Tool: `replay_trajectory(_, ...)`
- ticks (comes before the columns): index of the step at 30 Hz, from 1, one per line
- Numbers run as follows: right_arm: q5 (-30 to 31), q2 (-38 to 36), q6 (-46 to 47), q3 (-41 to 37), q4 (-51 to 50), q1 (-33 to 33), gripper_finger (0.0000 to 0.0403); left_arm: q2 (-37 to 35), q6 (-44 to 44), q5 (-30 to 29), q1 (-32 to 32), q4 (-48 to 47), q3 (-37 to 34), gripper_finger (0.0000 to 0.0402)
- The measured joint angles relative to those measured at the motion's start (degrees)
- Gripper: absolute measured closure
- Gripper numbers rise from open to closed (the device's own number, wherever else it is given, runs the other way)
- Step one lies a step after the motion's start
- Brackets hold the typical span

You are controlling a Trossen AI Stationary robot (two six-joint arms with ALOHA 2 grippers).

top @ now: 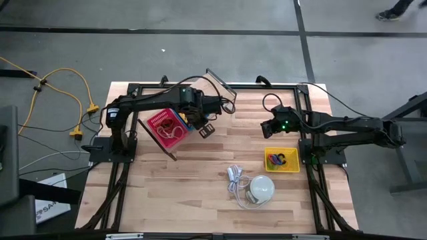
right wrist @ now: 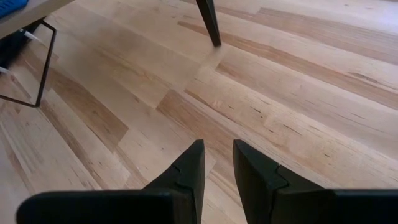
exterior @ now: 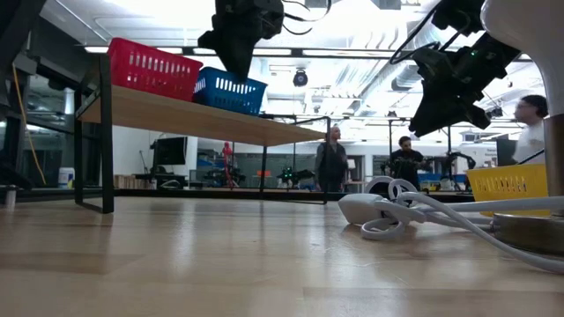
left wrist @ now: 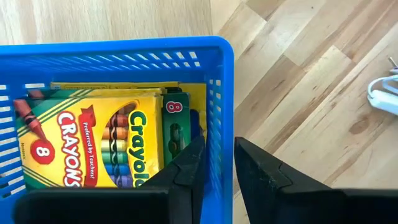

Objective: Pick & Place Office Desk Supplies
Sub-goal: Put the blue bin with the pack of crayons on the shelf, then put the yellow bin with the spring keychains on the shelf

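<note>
While the left tool [left wrist: 217, 165] straddles the blue plastic basket's [left wrist: 221, 93] thin rim, its light cardboard crayon box [left wrist: 87, 146] should lift easily by its sides.

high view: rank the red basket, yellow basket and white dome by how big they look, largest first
1. and 2. red basket and yellow basket look too alike to rank, though the red one sits on a raised shelf nearer the camera, which may enlarge it
3. white dome.
</note>
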Motion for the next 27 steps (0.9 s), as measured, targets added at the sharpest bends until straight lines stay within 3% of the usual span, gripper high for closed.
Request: replay_trajectory(27, 0.0, 0.0, 0.0, 0.0, 0.0, 0.0, 0.0332, -7.8, 4.1, 0.4, -0.3, 4.0, 0.0, 0.0323)
